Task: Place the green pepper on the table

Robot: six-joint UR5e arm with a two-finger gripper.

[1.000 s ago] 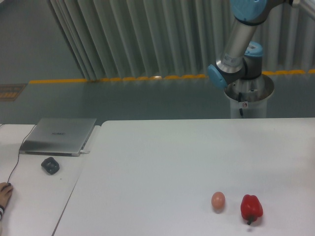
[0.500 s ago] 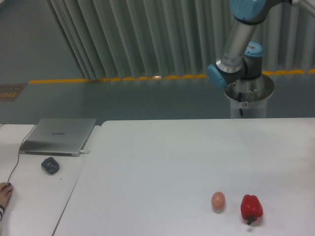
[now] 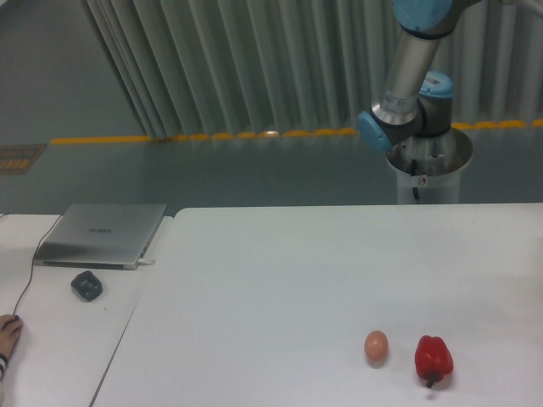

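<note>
While the grey-and-blue arm [image 3: 416, 76] barely shifts upper right, gripper out of frame, state unknown; small brown egg [image 3: 376, 345] and glossy red bell pepper [image 3: 433, 359] sit unmoved near the white table's [image 3: 280, 288] bottom edge.

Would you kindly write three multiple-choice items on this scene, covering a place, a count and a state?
1. Where is the egg?
A. beside the red pepper
B. on the laptop
C. on the floor

2. How many peppers show on the table?
A. three
B. two
C. one

3. How is the laptop?
A. open
B. closed
C. upside down on the floor

Answers: 1 A, the egg lies just left of the red pepper in the image, apart from it. 2 C, only the red one shows; no green pepper is in view. 3 B, its lid lies flat and shut.
</note>
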